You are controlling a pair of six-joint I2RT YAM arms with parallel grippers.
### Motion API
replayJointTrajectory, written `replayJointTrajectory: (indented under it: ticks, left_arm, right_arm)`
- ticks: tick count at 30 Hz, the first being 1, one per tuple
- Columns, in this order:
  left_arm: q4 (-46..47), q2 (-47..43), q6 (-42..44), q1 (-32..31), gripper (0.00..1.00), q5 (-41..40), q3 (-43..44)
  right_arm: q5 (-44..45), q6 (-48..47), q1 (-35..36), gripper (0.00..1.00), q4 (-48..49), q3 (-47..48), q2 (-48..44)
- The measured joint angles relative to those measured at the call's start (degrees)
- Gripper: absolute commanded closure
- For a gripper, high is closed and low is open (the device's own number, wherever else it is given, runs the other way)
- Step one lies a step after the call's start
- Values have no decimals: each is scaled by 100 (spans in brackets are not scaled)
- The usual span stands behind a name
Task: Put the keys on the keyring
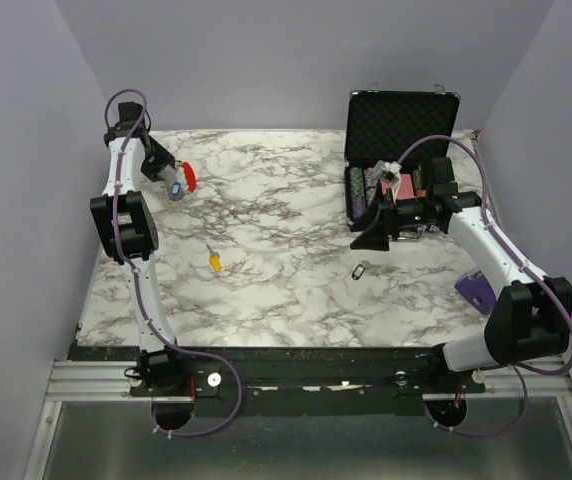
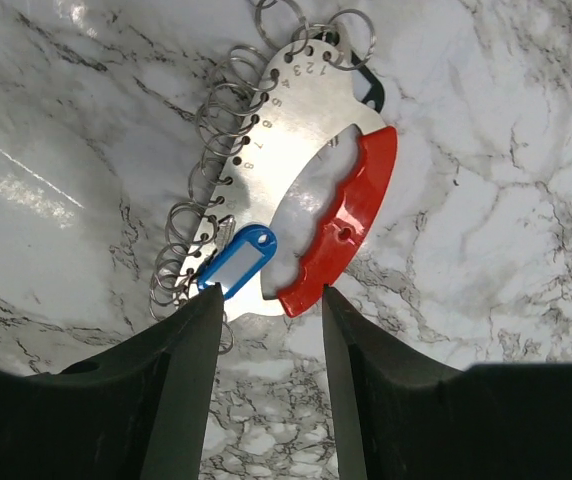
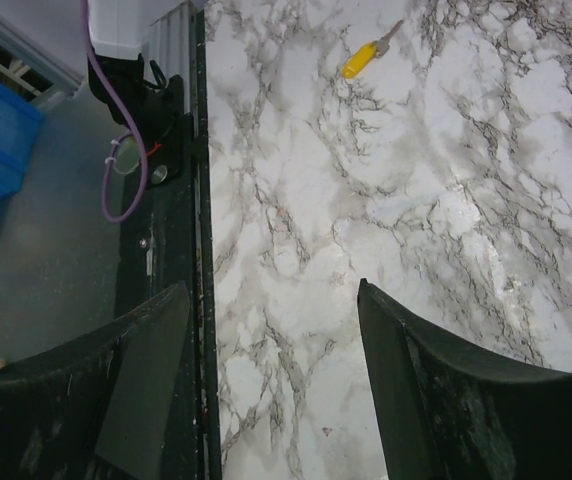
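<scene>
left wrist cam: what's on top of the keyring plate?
A blue key tag lies on the silver plate of the keyring, beside its red grip. Whether it is hooked on a ring is hidden beneath the tag.

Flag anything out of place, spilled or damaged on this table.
Nothing spilled or damaged. Two keys lie loose, apart from the keyring at far left: a yellow-headed key mid-table and a second key nearer the open black case.

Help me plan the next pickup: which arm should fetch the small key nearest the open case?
Right. The right arm's jaws stand open, empty, beside that key; the left arm's jaws hover over the keyring.
</scene>
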Motion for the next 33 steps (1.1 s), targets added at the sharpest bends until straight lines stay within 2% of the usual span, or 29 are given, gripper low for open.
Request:
replayJointTrajectory:
  ticks: [7,15,18,25,27,31,33]
  left_arm:
    - [-151,142,-485,83,47,52,-122]
    - [-365,142,-1325,127,37,-59,-389]
    - [-533,142,-1718,131,36,-120,-439]
    - [-772,140,-2557,131,53,-299,-468]
    - [-798,140,-2691,131,54,-328,-483]
    - [-833,140,-2903,131,68,-361,-503]
    - [-844,140,-2975,131,71,-378,-511]
  right_arm:
    - [-2,-15,0,24,-33,7,0]
    - [-2,-72,0,23,-72,22,0]
    - [-2,-114,0,23,-107,26,0]
    - [-2,-199,0,23,-227,111,0]
    - [-2,-234,0,23,-264,133,0]
    - [-2,-315,0,23,-367,186,0]
    - [-2,-352,0,23,-393,208,0]
